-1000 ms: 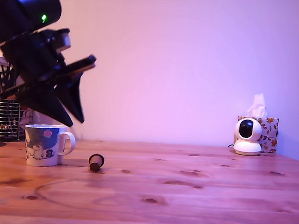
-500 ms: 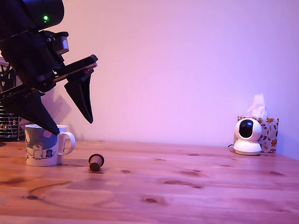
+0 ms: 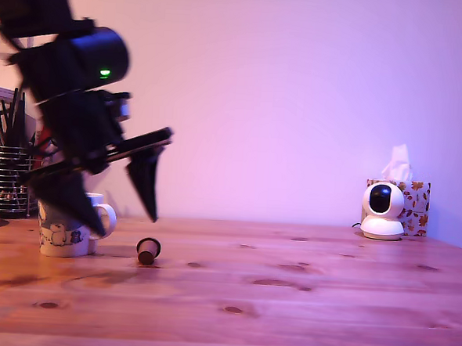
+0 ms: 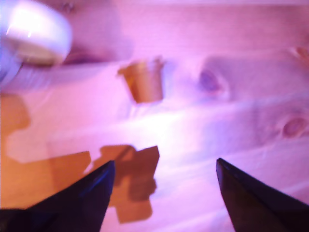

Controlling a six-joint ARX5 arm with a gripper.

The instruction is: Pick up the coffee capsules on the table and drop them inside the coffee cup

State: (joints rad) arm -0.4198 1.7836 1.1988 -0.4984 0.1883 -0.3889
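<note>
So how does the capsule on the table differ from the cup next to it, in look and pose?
The coffee capsule is brown and plain; the coffee cup is white with a grey-blue cartoon band. The capsule lies tipped on its side, while the cup stands upright. The capsule is far smaller and has no handle; the cup has a loop handle. Both rest on the wooden table, apart from each other.

Wrist view, blurred throughout. Gripper (image 4: pixel 164 169) with jaws spread wide, nothing between them; two dark pointed fingers (image 4: pixel 94 193) visible over the wooden table (image 4: pixel 231 121). Brown coffee capsule (image 4: pixel 144 84) lies on its side on the wood, clear of both fingers. White rim of the coffee cup (image 4: pixel 31 36) sits near the capsule, not touching it. Finger shadows fall on the wood.
</note>
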